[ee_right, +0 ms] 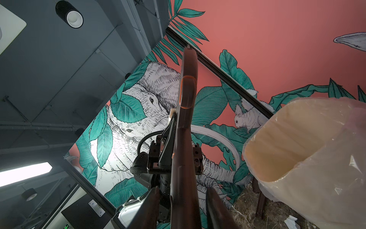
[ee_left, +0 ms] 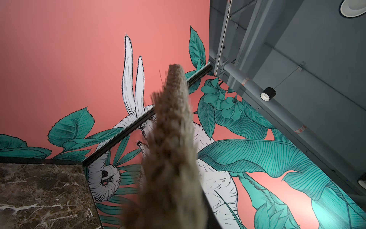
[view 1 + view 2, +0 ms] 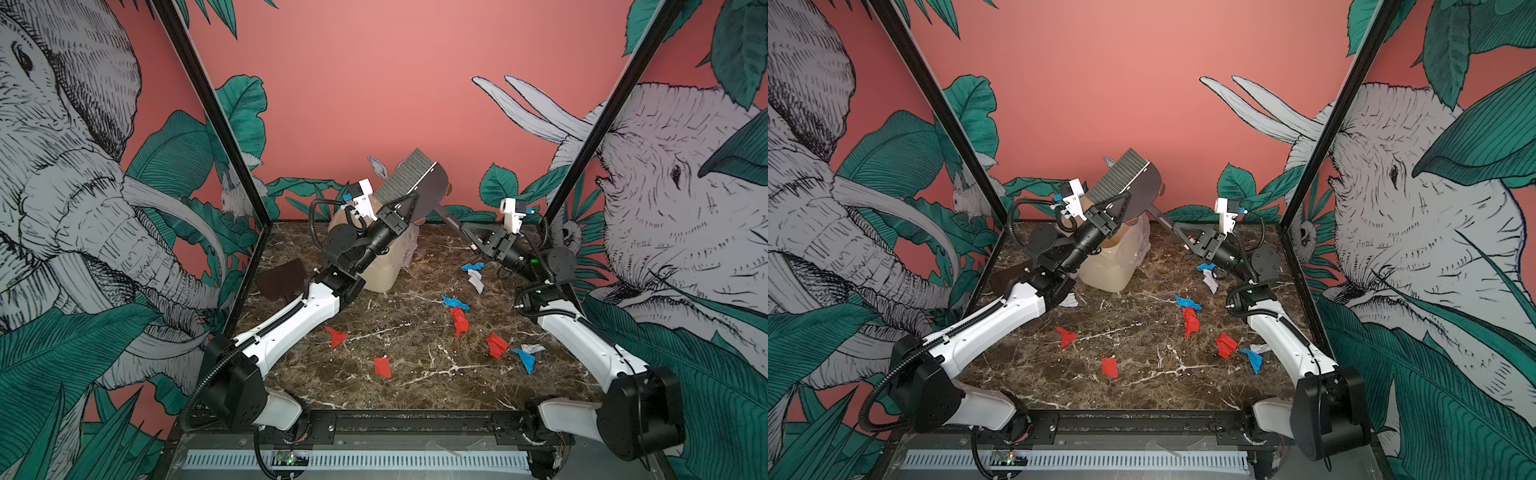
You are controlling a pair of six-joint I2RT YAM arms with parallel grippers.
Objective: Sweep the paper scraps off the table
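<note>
**Walls** [image 3: 374, 83]: salmon-pink mural on three sides, with grey line-drawn elephants, green leaves and small white rabbits.

**Ceiling** [image 2: 297, 49]: grey, with ducts, pipes and black spot lamps [image 1: 72, 16]. It shows in the wrist views only.

**Table** [image 3: 415, 395]: square, dark brown marble pattern with white veins. A black post [image 3: 216, 112] rises from each far corner, and a black rail [image 3: 415, 419] runs along the near edge.

**Left arm** [image 3: 299, 320]: white and black, reaching from the near left corner toward the far middle. The left jaws are clamped on the brush at its head.

**Right arm** [image 3: 582, 336]: reaches from the near right corner toward the far right. The right jaws stand narrow on either side of the handle's end. The right wrist view shows a slim gap on each side, so they are not yet pinching.

**Bin** [image 3: 382, 270]: pale and translucent, with a clear liner. It stands at the far middle of the table, partly behind the left arm.

**Brush** [image 3: 428, 189]: dark head with grey bristles [image 3: 403, 174] pointing up, held above the bin. The handle [image 3: 451, 218] slants down to the right.

**Flat piece** [image 3: 282, 278]: dark brown, at the table's left edge.

**Scraps**: all lie on the table, mostly on its right half.
- Blue scrap [image 3: 471, 266] touching a white scrap [image 3: 476, 280], just beside the right wrist.
- Blue [image 3: 455, 301] touching red [image 3: 459, 320], near the middle.
- Red [image 3: 496, 344], white [image 3: 532, 348] and blue [image 3: 525, 359], near the right arm.
- Two red ones, [image 3: 336, 336] and [image 3: 382, 368], apart from the rest toward the near left.
- One white [image 3: 1068, 300], just beside the left arm.
</note>
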